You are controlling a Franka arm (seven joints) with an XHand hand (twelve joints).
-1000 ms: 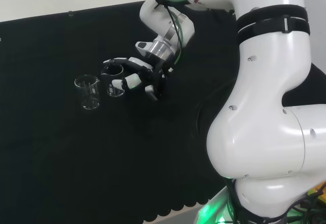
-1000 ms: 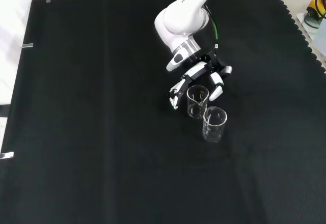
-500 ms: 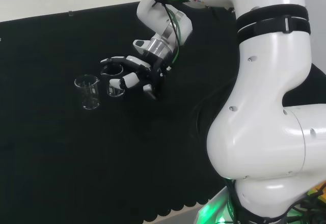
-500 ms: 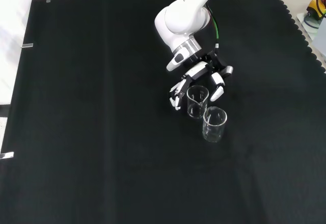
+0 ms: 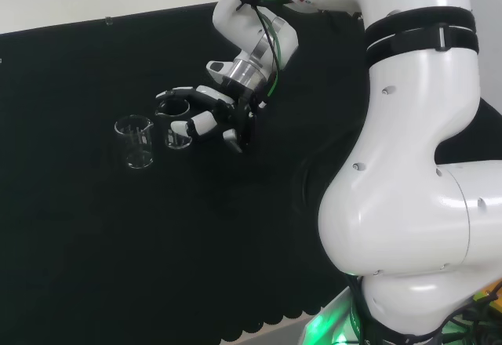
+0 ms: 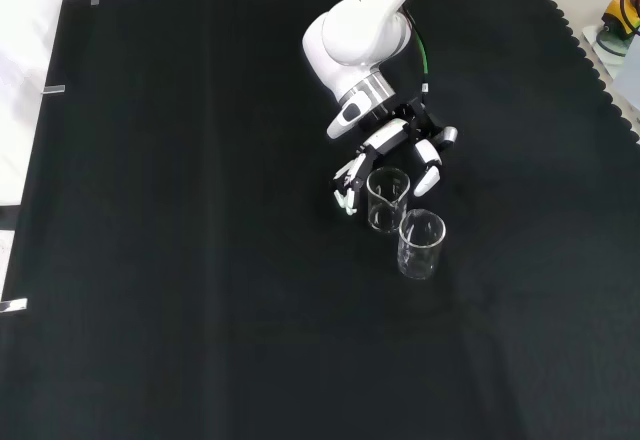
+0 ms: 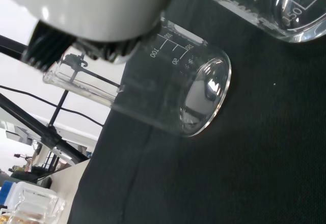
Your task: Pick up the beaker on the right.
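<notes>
Robot hand (image 6: 392, 150), fingers curled half-open around but not gripping the clear glass beaker (image 6: 387, 200) mid-counter, risks knocking second clear beaker (image 6: 420, 244) just at its 5 o'clock.

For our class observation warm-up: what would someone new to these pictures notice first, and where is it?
First, the big white arm link at the head view's right. Next, the black and white robot hand near the middle of the black cloth in the front view, its fingers spread to either side of a clear beaker. A second clear beaker stands just in front of it, upright.
</notes>
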